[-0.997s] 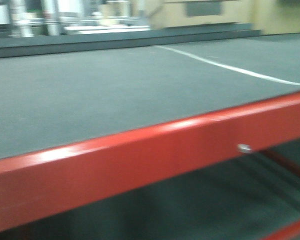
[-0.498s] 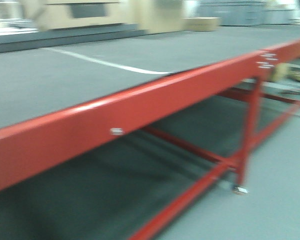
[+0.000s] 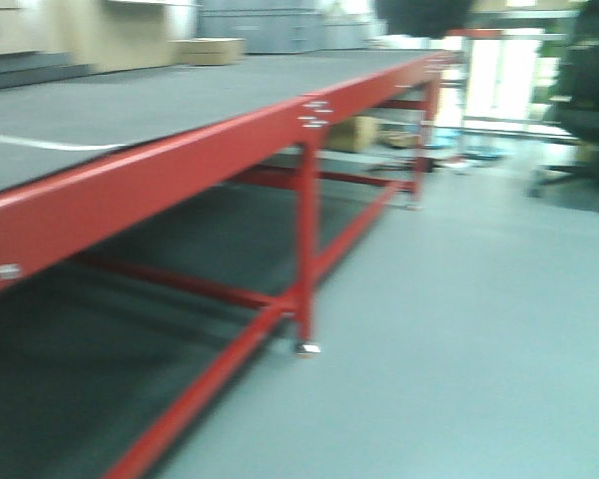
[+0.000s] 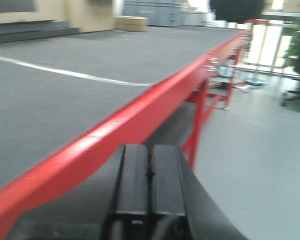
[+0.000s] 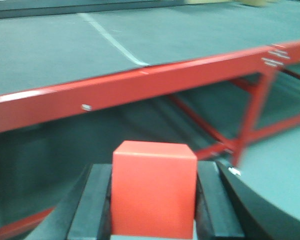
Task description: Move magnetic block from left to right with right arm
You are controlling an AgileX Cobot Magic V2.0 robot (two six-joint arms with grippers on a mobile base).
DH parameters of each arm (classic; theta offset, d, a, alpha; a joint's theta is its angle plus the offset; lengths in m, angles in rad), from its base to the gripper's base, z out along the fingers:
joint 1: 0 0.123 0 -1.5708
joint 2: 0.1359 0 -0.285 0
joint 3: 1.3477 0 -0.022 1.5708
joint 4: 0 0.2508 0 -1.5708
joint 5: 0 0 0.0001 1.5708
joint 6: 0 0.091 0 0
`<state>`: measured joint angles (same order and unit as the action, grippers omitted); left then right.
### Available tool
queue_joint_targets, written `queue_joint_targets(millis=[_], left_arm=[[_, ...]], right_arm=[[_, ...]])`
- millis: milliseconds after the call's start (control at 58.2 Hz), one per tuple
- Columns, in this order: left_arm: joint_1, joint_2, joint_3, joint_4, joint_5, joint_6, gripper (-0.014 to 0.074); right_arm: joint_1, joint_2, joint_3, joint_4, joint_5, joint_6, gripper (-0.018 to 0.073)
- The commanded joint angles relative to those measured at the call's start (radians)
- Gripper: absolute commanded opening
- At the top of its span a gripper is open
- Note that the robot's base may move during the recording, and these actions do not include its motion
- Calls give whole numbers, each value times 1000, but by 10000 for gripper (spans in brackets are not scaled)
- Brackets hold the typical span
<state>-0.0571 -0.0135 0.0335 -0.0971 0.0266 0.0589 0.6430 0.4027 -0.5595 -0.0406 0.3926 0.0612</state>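
Red magnetic block [image 5: 154, 175] is sitting squeezed in right gripper [image 5: 153, 200] mid-carry, prob needing put-down on table [image 5: 50, 45], right side, nxt.

Saw a plain matte red block [image 5: 154, 192] with no pattern, and a black right gripper [image 5: 154, 169]. Found the left gripper [image 4: 150, 148] black too. Noted a glossy red frame on the table [image 3: 180, 165], its top dark grey with one white line [image 4: 65, 73]. Marked pale grey floor [image 3: 459, 329] beside the table and a tan box [image 4: 131, 23] at the table's far end.
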Motion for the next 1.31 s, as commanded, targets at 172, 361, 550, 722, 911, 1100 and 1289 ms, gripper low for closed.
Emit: queue_joint_targets(millis=[172,361,550,722,911,1100,1289], left_arm=[[-7,-12,8,-5,-83,-7,-126],[-9,-12,8,-5,-83,-7,-126],[-9,-12,8,-5,-83,-7,-126],[-47,-12,8,-5,-83,-7,-126],[-102,-12,8,-5,-83,-7,-126],[-108,-12,8,-5,-83,-7,-126],[-108,-12,8,-5,-83,-7,-126]], right_arm=[[1,4,-28,-14,-93,-12,204],[1,4,-28,-14,-93,-12,204],[1,4,-28,-14,-93,-12,204],[1,4,-28,-14,-93,-12,204],[1,4,-28,-14,-93,-12,204],[1,4,-28,-14,-93,-12,204],[1,4,-28,-14,-93,-12,204]])
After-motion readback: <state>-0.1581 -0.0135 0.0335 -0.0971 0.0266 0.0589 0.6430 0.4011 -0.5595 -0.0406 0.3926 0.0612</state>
